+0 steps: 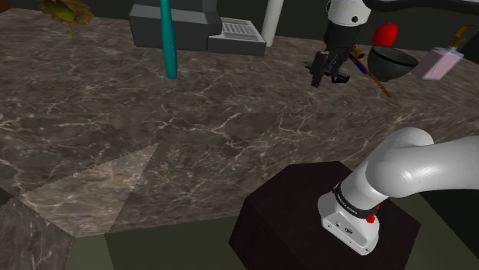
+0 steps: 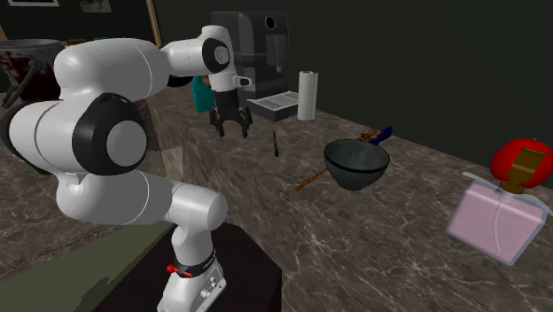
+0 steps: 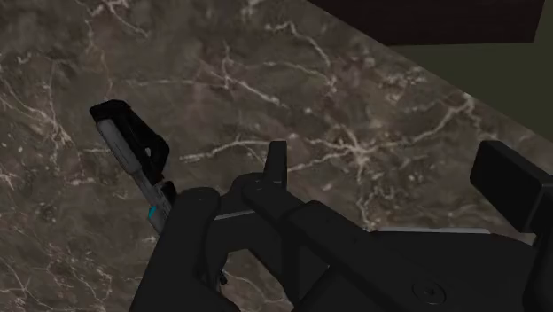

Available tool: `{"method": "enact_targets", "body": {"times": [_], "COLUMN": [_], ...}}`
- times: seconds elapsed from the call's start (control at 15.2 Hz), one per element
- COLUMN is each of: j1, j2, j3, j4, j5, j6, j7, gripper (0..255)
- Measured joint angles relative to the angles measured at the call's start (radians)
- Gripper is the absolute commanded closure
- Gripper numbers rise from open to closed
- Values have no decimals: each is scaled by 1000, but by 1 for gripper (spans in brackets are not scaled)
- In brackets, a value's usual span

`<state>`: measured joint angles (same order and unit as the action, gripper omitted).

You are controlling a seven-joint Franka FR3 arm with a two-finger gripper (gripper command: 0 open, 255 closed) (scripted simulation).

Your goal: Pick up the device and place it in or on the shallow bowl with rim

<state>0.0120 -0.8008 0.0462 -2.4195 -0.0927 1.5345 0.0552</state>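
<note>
Black two-finger gripper (image 1: 333,74) hangs over the far part of the brown, white-veined marble counter (image 1: 230,130) in the shoulder view. Its fingers stand apart and hold nothing. A slim, dark, bar-shaped device (image 1: 317,68) shows behind the fingers, mostly toward that view's right. The dark, round shallow bowl (image 1: 390,65) with its rim sits near on the right, and a thin brown stick (image 1: 378,79) lies between gripper and bowl.

From the second exterior view, the gripper (image 2: 232,126) hovers above the stone with a clear gap between its fingertips. The device (image 2: 275,144) lies flat on the counter to the right of it, apart from it. The bowl (image 2: 356,165) stands further right, well apart from the device, with the stick (image 2: 310,182) just beside it.

Along the wrist view, the device (image 3: 133,151) rests on the counter outside the fingers, next to one of them and not between them. A pale strip runs along its body.

The step in hand looks like lining up for the grasp. To do it well, the hand should shift sideways until the bar sits centred between the fingers. The wrist should turn so the fingers cross its narrow width near the middle. Only then should the hand go straight down and close. Coming down off-centre risks a fingertip landing on the bar and knocking it away.
</note>
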Motion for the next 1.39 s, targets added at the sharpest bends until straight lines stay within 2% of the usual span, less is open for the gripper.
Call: {"method": "enact_targets", "body": {"times": [0.2, 0.53, 0.86, 1.39], "j1": [3, 18, 51, 51], "j2": [-8, 1, 74, 78], "j3": [-38, -196, -355, -395], "j4": [0, 34, 124, 43], "j5": [-21, -100, -148, -168], "j6": [8, 48, 92, 186], "j7": [-62, -323, -583, -619], "gripper": [0, 0, 0, 0]}}
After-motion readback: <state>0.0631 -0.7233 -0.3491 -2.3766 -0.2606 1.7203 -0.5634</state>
